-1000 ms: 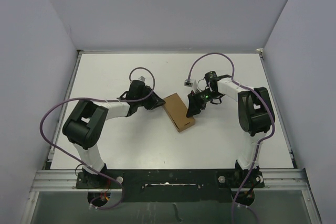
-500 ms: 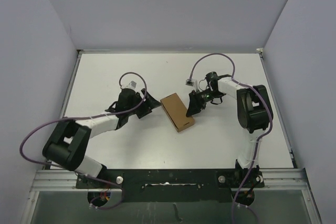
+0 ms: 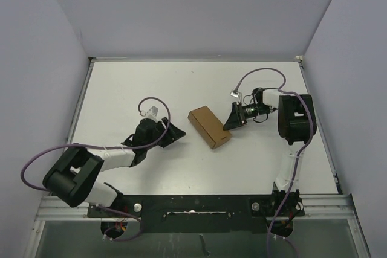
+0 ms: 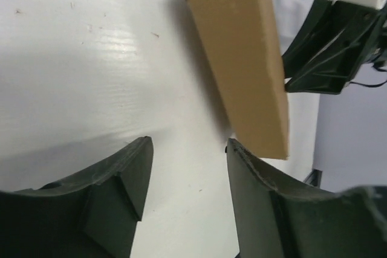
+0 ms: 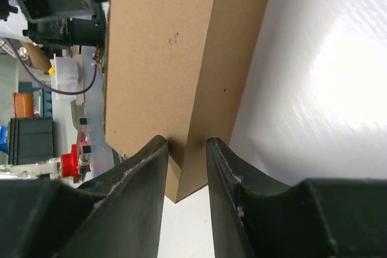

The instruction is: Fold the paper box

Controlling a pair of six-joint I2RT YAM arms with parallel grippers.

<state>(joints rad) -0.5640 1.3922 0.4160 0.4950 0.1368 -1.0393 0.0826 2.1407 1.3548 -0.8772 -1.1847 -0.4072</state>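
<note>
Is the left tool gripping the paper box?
No, the left tool is open over bare table, with the paper box lying beyond its fingertips.

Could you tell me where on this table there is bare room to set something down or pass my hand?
Bare: the far strip of the table along the back wall, and the near strip between the paper box and the front rail. Crowded: the middle, where the left hand and right hand flank the box.
</note>
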